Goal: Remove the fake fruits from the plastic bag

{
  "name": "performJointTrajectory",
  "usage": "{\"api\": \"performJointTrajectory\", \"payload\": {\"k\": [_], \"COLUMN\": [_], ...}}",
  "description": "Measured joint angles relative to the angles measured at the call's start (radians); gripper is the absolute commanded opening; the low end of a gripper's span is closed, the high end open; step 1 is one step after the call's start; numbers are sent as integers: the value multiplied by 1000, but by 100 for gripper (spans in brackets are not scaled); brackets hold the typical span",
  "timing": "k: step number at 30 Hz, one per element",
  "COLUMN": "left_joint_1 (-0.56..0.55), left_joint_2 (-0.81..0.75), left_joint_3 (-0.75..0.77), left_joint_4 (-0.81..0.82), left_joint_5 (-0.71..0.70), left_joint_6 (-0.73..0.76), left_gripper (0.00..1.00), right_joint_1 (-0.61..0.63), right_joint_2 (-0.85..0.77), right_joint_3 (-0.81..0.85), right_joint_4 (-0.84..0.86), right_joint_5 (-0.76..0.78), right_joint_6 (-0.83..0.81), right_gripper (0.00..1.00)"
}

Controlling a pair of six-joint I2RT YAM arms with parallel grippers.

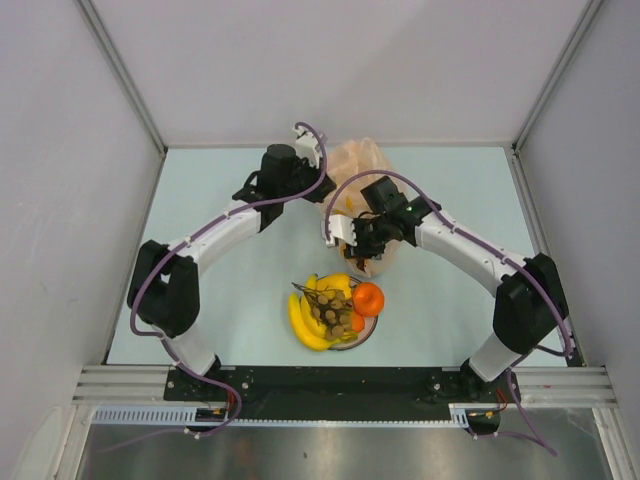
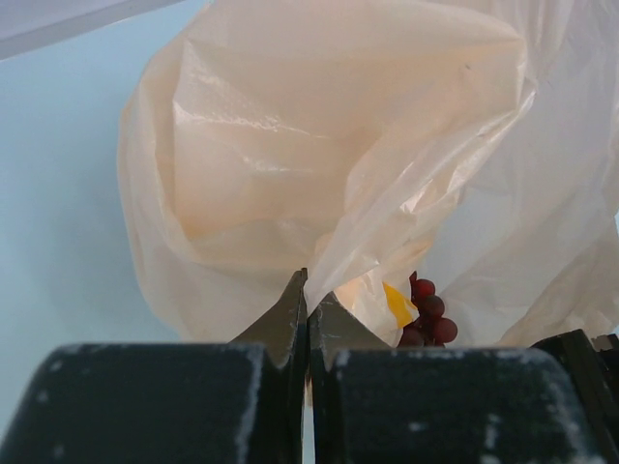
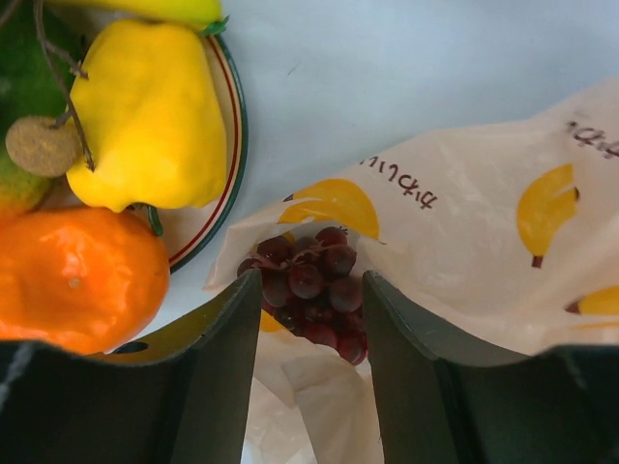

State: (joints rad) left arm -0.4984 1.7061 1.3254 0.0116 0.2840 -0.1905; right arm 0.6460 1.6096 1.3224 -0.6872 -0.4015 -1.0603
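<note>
Left hand [image 2: 308, 292]: fingers together, clamped on a fold of the plastic bag [image 2: 338, 145], which rises crumpled above and in front of the tips.
Right hand [image 3: 309, 302]: fingers apart, one on each side of the dark purple grape bunch [image 3: 308, 282]. They sit close against it, but I cannot tell whether they press on it.
Grape bunch, place: at the bag's open mouth, half under the torn-looking edge of the plastic, just beside the plate [image 3: 238, 126] but not on it. In the left wrist view it shows through a gap low in the bag, right of the closed fingers.
Grape bunch, look: small round glossy berries, deep red to near black, packed tightly.
Bag, place: on the pale blue surface [image 1: 220, 290], far of the plate, between the two hands.
Bag, look: thin, translucent and pale orange, much creased, printed with yellow-orange banana shapes and dark lettering.
On the plate: banana bunch [image 1: 300, 325] at the left edge, orange [image 1: 368, 298] at the right, brownish grape bunch [image 1: 336, 312] in the middle, and a yellow pepper-like piece [image 3: 150, 116] touching the orange.
Mango [image 3: 17, 68]: only a green edge shows, in the corner of the right wrist view, behind the brown berries.
Plate, look: round and white, with a dark green and red line at the rim.
</note>
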Motion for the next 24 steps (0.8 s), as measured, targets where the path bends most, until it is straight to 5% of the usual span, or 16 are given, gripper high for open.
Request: {"api": "performJointTrajectory", "payload": {"k": [24], "left_joint_1": [6], "left_joint_2": [0], "left_joint_3": [0], "left_joint_4": [0], "left_joint_5": [7], "left_joint_6": [-1], "left_gripper": [0], "right_joint_1": [4], "right_joint_2": [107], "right_joint_3": [-44], "right_joint_4": [-63], "right_joint_5": [-6], "right_joint_6": [-394], "right_gripper": [48]}}
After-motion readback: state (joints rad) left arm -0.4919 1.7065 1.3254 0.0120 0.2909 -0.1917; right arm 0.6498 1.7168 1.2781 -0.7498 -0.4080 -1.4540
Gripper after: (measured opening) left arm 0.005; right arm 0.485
